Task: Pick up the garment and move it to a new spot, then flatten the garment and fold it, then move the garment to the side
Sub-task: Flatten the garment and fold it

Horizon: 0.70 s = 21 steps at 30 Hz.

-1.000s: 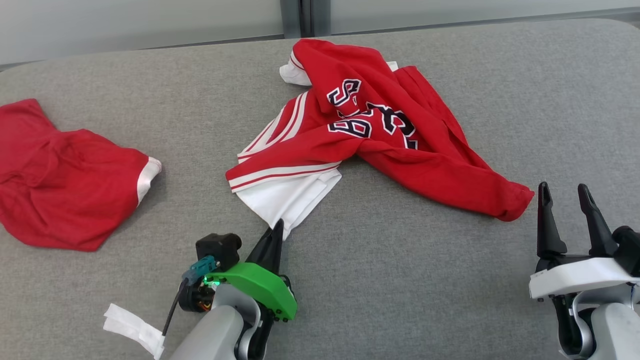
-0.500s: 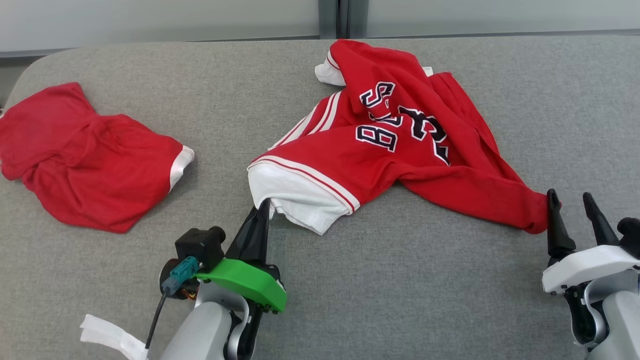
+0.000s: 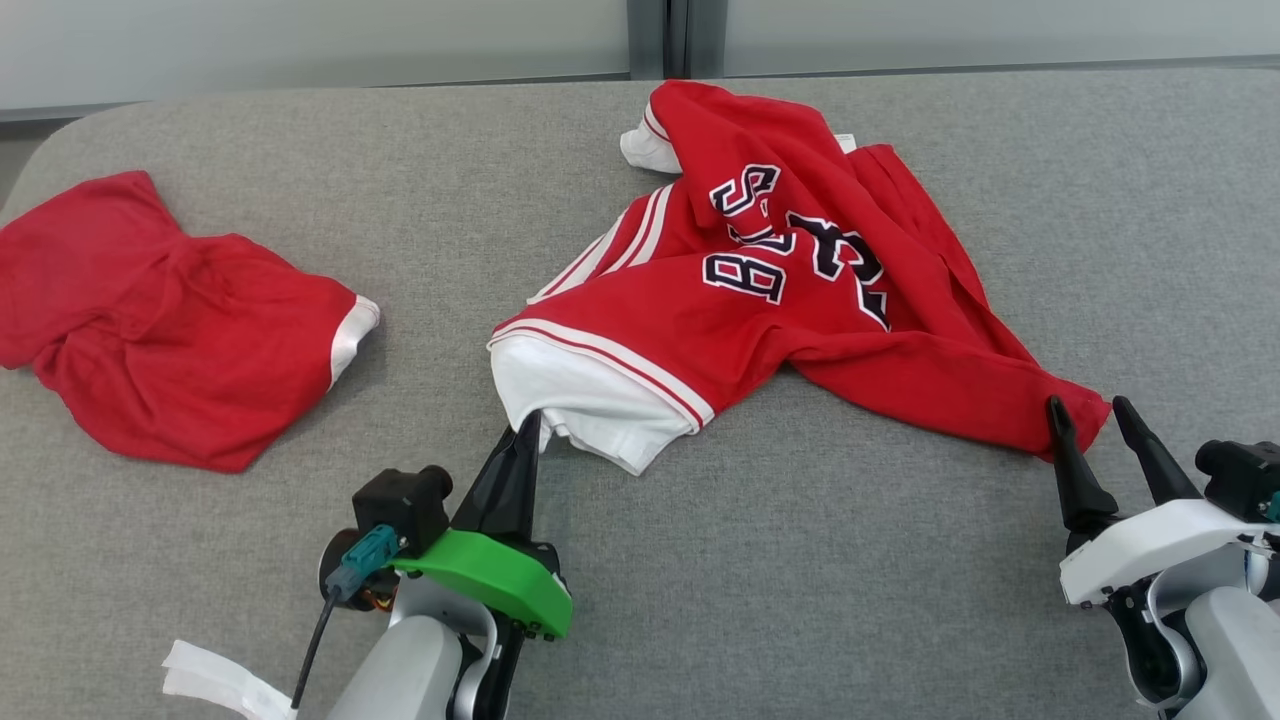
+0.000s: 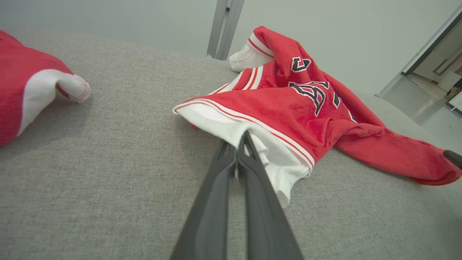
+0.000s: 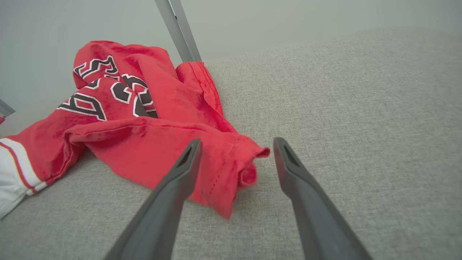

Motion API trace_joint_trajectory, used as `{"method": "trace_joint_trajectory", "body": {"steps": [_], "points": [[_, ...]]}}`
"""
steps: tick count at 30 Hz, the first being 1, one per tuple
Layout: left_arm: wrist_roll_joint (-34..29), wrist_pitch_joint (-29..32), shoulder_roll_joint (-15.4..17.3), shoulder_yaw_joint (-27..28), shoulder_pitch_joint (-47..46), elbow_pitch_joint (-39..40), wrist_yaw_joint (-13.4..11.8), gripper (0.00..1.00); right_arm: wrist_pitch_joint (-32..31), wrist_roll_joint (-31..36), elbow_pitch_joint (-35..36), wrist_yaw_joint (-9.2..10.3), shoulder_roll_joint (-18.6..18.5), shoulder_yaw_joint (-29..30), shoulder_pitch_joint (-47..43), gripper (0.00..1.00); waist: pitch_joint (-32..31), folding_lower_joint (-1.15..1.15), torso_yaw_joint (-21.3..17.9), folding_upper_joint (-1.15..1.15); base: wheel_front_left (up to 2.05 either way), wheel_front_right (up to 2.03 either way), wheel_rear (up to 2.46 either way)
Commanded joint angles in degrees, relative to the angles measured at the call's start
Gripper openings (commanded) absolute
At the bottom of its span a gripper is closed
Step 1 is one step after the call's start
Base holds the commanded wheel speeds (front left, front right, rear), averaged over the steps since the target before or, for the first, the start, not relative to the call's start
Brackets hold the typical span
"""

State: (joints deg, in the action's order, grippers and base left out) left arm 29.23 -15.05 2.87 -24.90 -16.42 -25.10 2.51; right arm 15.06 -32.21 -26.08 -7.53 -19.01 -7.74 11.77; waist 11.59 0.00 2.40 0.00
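The garment (image 3: 800, 320), a red jersey with white trim and dark lettering, lies crumpled in the middle of the grey padded table (image 3: 800, 560). My left gripper (image 3: 528, 425) is shut on its white hem, the near left corner, which is drawn up into a small peak around the fingertips. In the left wrist view the left gripper (image 4: 241, 139) pinches that white fabric of the garment (image 4: 288, 108). My right gripper (image 3: 1085, 412) stands open at the garment's near right red corner. In the right wrist view that corner of the garment (image 5: 144, 144) lies between the fingers of the right gripper (image 5: 237, 142).
A second red garment (image 3: 170, 320) with a white cuff lies bunched at the table's left; it shows too in the left wrist view (image 4: 21, 86). A white strip (image 3: 215, 680) lies at the near left edge. A wall with a grey post (image 3: 655, 40) runs behind.
The camera has shifted. My left gripper has drawn the white hem up and bunched it. My right gripper has moved in from beside the red corner until it straddles it.
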Motion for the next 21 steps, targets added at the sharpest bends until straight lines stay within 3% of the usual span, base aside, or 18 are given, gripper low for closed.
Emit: {"method": "trace_joint_trajectory", "body": {"steps": [1,6,7,8,9,10,11,21], "points": [[0.5,-0.1,0.1,0.0,0.6,0.0,-0.1,0.0,0.2,-0.6,0.2,0.09,-0.5,-0.4,-0.7,1.0,-0.1,0.0,-0.2,0.0,0.0,0.0,0.0],[0.5,-0.1,0.1,-0.4,0.7,-0.2,-0.2,0.0,0.2,-0.6,0.4,0.09,-0.7,-1.2,-0.7,1.0,-0.3,0.0,-0.4,0.0,0.0,0.0,0.0],[0.5,-0.1,0.1,-0.4,0.6,-0.2,-0.2,0.0,0.2,-0.6,0.4,0.09,-0.8,-1.5,-0.7,0.81,-0.3,0.0,-0.4,0.0,0.0,0.0,0.0],[0.6,-0.1,0.1,-0.4,0.6,-0.2,-0.3,0.0,0.2,-0.7,0.5,0.09,-0.8,-1.6,-0.6,0.71,-0.4,0.0,-0.4,0.0,0.0,0.0,0.0],[0.6,-0.1,0.1,-0.4,0.6,-0.3,-0.3,0.0,0.2,-0.5,0.7,0.09,-0.8,-1.8,-0.6,0.43,-0.4,0.0,-0.4,0.0,0.0,0.0,0.0],[0.6,-0.1,0.1,-0.5,0.6,-0.3,-0.4,0.0,0.2,-0.5,0.8,0.09,-0.9,-1.9,-0.5,0.31,-0.5,0.0,-0.4,0.0,0.0,0.0,0.0],[0.7,-0.1,0.1,-0.5,0.6,-0.3,-0.3,0.0,0.2,-0.5,0.9,0.09,-0.9,-2.0,-0.5,0.0,-0.5,0.0,-0.4,0.0,0.0,0.0,0.0],[1.0,-0.2,0.1,0.0,0.4,0.1,-0.5,0.0,0.2,1.4,3.3,0.09,-1.6,-0.5,-0.5,0.0,-0.9,0.0,-0.3,0.0,0.0,0.0,0.0]]}}
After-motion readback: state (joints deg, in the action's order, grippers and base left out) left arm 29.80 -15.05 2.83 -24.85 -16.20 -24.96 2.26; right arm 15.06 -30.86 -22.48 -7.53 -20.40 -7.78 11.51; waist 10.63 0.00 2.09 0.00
